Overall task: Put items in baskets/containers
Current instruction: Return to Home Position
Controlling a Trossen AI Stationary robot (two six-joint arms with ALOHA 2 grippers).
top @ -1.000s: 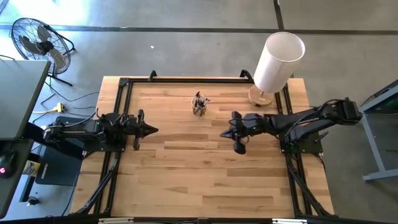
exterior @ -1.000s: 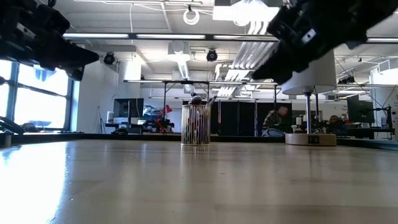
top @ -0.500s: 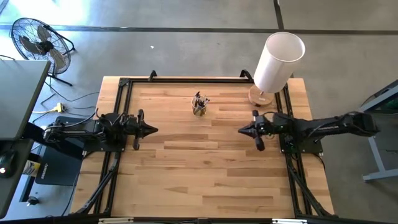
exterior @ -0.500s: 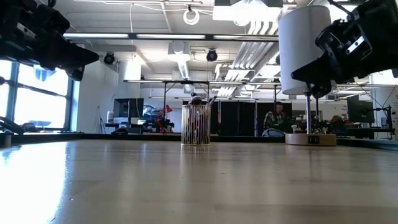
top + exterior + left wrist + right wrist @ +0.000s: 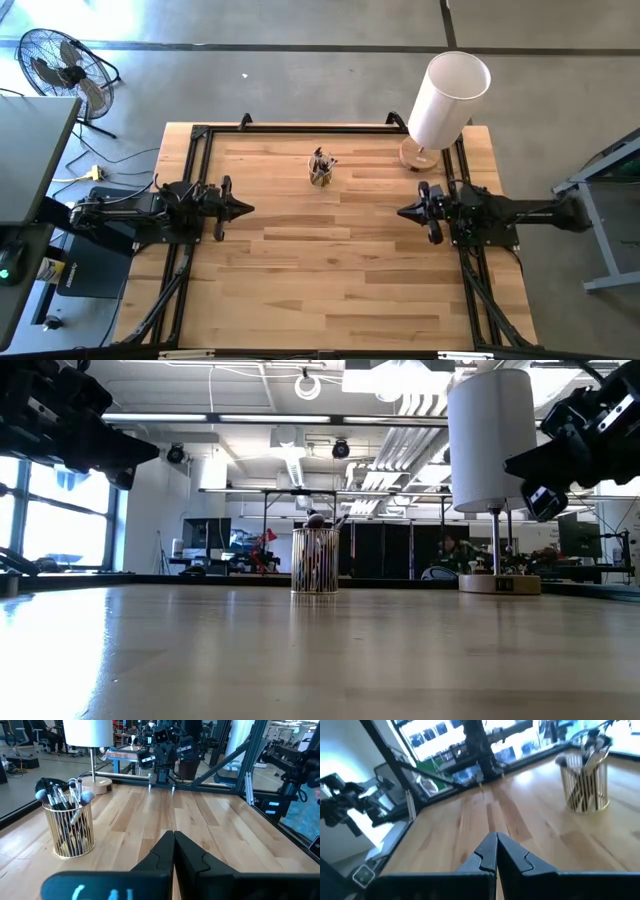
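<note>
A small clear yellowish cup [image 5: 321,172] stands upright on its base on the far middle of the table, with several thin brushes [image 5: 65,795] standing in it, bristle tips up; it also shows in the low view [image 5: 314,560] and the right wrist view [image 5: 585,785]. My left gripper [image 5: 250,209] is shut, level above the table's left side. My right gripper [image 5: 399,212] is shut, level above the right side. Both point toward the middle and hold nothing.
A big white cylinder lamp [image 5: 447,98] stands on a round base at the far right corner. A black frame rail [image 5: 300,128] runs around the tabletop. Bare wood [image 5: 320,270] spreads between and in front of the arms. A fan [image 5: 60,65] stands on the floor beyond.
My right gripper has drawn back from the middle of the table toward its right edge, its arm straightening level. The cup, the brushes and the left arm have stayed where they were.
</note>
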